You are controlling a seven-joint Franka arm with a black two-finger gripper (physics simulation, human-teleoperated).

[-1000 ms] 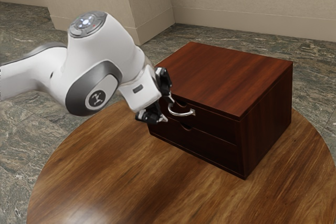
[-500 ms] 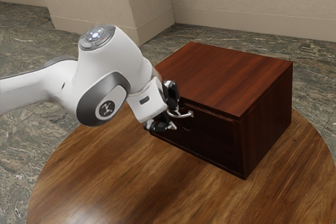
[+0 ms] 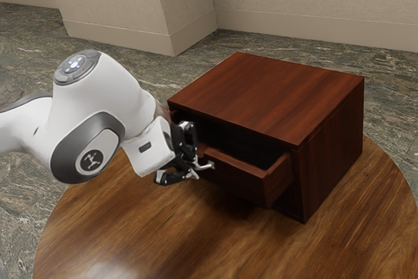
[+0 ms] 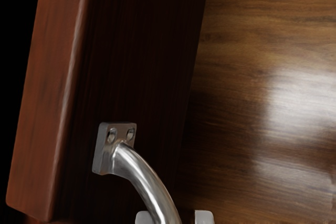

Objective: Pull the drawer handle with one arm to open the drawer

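Beneath open drawer [image 3: 245, 178], wooden table [image 3: 130, 240], marble floor [image 3: 32, 50].

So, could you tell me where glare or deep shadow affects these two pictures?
In the wrist view, a bright glare patch sits on the table, the metal handle carries streaked highlights, and the face of the drawer behind it is dark; in the exterior view, the cabinet throws the open drawer's inside into deep shadow, and the table shows only a soft sheen.
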